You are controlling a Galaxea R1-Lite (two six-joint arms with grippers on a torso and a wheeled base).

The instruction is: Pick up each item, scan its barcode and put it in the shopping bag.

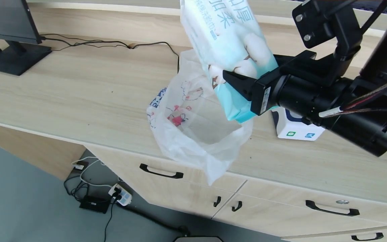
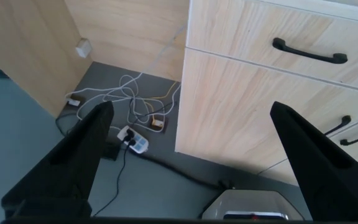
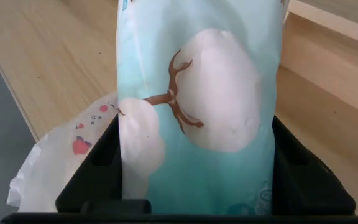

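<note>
My right gripper (image 1: 247, 84) is shut on a tall turquoise-and-white pack of cotton tissues (image 1: 228, 50), held upright and tilted above the mouth of the shopping bag (image 1: 193, 134). The bag is thin white plastic with red and blue print, standing open on the wooden counter (image 1: 79, 97) near its front edge. In the right wrist view the pack (image 3: 197, 118) sits between both black fingers (image 3: 98, 168), with the bag (image 3: 55, 162) beneath it. My left gripper (image 2: 191, 155) hangs open above counter height, facing the drawer fronts (image 2: 260, 93) and the floor.
A white box (image 1: 297, 129) with small green and blue marks stands on the counter just behind my right arm. A monitor (image 1: 8, 30) and its cables sit at the far left. Drawers with black handles (image 1: 161, 171) lie under the counter; a power strip (image 1: 121, 196) is on the floor.
</note>
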